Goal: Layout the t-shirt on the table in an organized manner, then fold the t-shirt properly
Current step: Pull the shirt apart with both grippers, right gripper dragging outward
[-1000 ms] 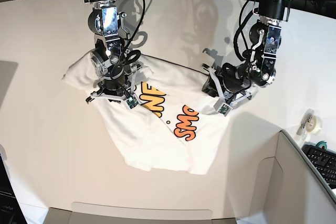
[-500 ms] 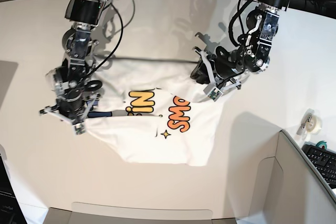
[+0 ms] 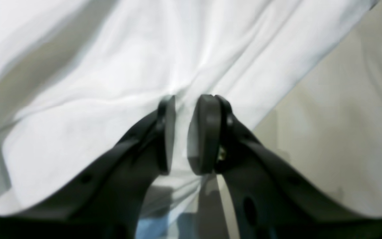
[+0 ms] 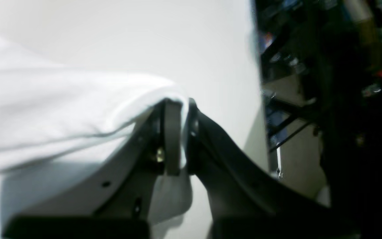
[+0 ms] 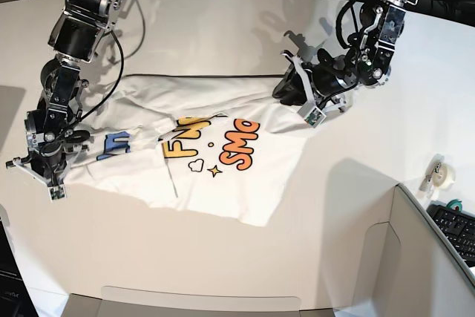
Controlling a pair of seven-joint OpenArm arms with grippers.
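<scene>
Both arms have drawn apart, stretching the t-shirt (image 5: pixel 200 146) crosswise on the bench (image 5: pixel 223 27). My right claw (image 5: pixel 44 176) pinches its end near the bench's edge; my left claw (image 5: pixel 315 109) pinches the opposite end. Its lower half lies rumpled.

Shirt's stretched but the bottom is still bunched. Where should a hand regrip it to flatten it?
Judging from the base view, take the t-shirt at its loose lower hem corner, coming from the near table edge: that corner lies free on the surface, away from both hands.
</scene>
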